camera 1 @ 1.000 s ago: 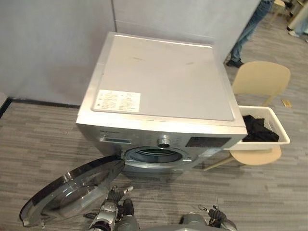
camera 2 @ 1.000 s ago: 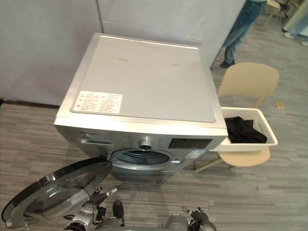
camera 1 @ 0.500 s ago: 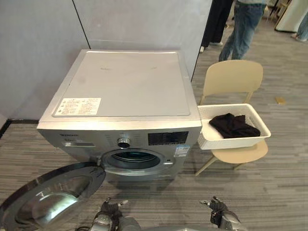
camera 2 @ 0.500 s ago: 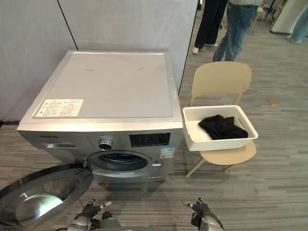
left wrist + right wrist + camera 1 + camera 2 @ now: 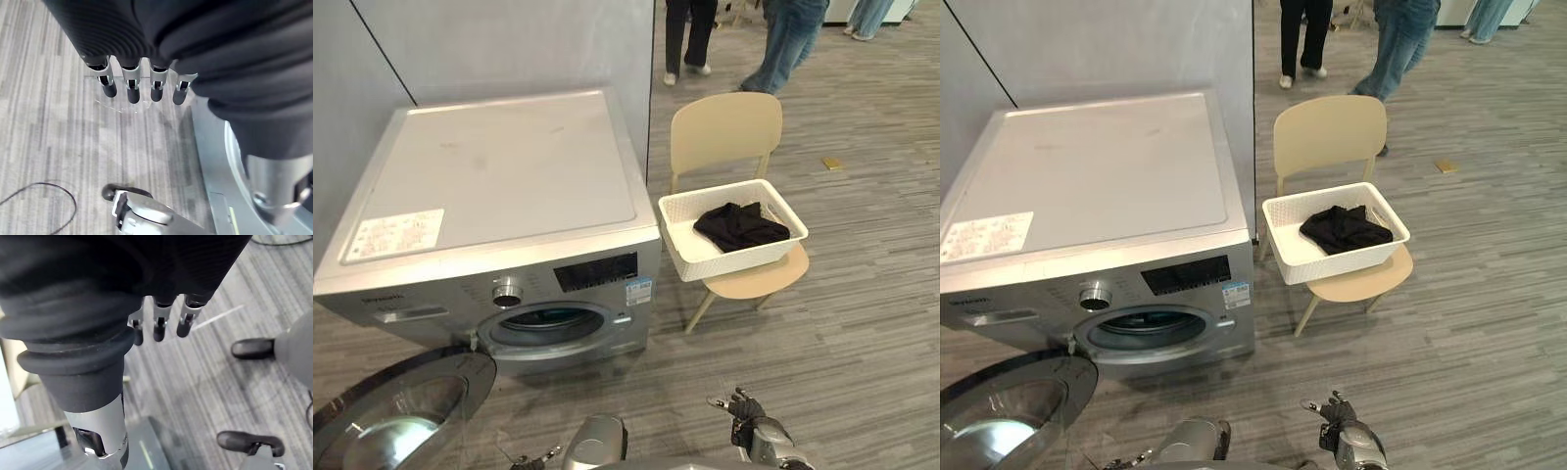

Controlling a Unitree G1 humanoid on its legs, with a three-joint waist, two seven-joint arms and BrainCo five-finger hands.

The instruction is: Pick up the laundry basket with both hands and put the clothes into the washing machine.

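White laundry basket (image 5: 732, 260) holding black clothes (image 5: 736, 225) sits on beige chair (image 5: 724, 132), just right of washing machine (image 5: 499, 166) — door (image 5: 396, 421) open. Left hand (image 5: 133, 90), right hand (image 5: 160, 327) — fingers straight, empty.

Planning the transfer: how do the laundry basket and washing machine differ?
The laundry basket is white and perforated, sitting on a beige chair; the washing machine is silver-grey, on the floor. The basket holds dark clothes; the machine's drum looks empty. Both are open: basket topless, machine door swung wide.
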